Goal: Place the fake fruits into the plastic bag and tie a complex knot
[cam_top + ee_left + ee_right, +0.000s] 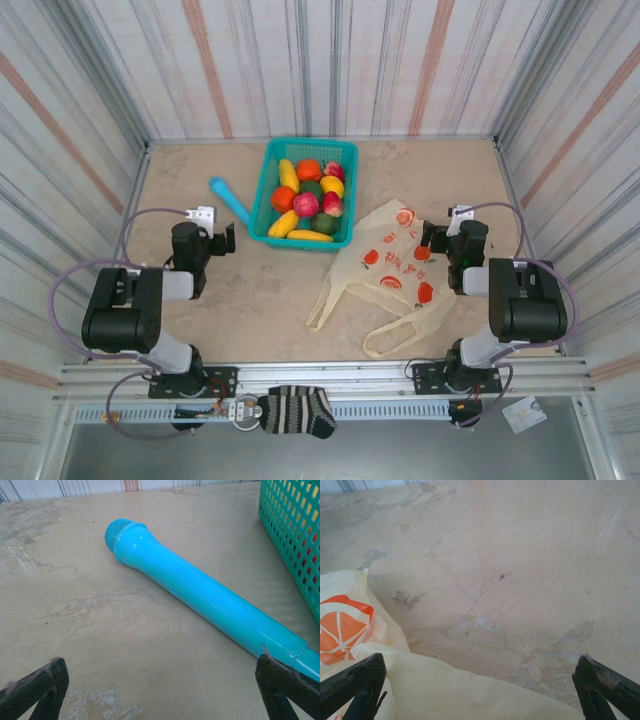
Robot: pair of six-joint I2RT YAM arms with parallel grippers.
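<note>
The fake fruits (307,203) lie piled in a teal mesh basket (311,142) at the back middle of the table: yellow, orange, red, green and pink ones. The plastic bag (388,270), cream with red-orange fruit prints, lies flat to the right of the basket, its two loop handles toward the near edge. My left gripper (222,242) stands open, left of the basket, with nothing between its fingers (35,687). My right gripper (432,240) is open at the bag's right edge; the bag's cream film (445,690) lies low between its fingers (605,687).
A blue toy microphone (230,200) lies just left of the basket, right in front of the left gripper (160,692); its body (200,595) runs diagonally toward the basket wall (295,535). A striped sock (295,410) sits on the front rail. Striped walls enclose the table.
</note>
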